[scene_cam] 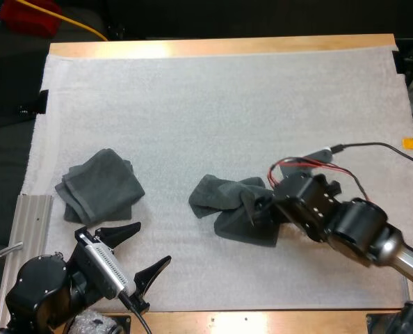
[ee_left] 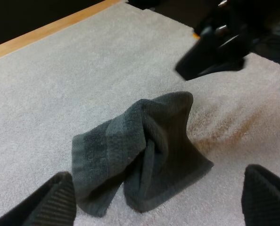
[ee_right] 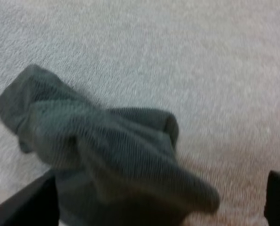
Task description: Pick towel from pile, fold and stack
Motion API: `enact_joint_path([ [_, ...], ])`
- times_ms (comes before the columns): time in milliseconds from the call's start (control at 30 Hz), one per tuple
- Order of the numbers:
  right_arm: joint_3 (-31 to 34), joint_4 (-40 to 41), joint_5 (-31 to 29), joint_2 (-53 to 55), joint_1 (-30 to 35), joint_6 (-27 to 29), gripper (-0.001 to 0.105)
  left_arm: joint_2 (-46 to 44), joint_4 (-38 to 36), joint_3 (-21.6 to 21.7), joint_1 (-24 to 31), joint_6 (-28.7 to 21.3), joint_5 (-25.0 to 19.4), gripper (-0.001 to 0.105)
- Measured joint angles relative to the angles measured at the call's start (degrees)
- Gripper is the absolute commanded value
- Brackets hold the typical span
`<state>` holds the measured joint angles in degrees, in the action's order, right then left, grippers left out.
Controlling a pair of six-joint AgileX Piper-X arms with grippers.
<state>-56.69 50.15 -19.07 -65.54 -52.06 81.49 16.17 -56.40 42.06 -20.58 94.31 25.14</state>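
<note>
Folded towel: left, apparently finished. Crumpled towel: centre of tabletop, fold and stacking pending. Right gripper: released, straddling its right edge. Left gripper: released, near left.

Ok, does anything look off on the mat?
Nothing odd. The crumpled towel lies bunched in the middle, with the right gripper open over its edge. The folded towel lies to its left, edges slightly uneven.
</note>
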Motion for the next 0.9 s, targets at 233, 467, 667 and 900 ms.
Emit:
enact_joint_path([
  [233, -0.1, 8.6, 1.0, 4.2, -7.1, -11.8, 0.085, 0.0, 0.0, 0.0, 0.0, 0.0, 0.0, 0.069],
  [467, 6.0, 5.5, 5.0, 4.2, -8.1, -18.0, 0.084, 0.0, 0.0, 0.0, 0.0, 0.0, 0.0, 0.069],
  [667, 13.2, 0.2, 12.4, 4.2, -3.7, -22.7, 0.073, 0.0, 0.0, 0.0, 0.0, 0.0, 0.0, 0.069],
  [900, 22.2, -12.1, 25.7, 4.2, 4.1, -27.2, 0.073, 0.0, 0.0, 0.0, 0.0, 0.0, 0.0, 0.069],
])
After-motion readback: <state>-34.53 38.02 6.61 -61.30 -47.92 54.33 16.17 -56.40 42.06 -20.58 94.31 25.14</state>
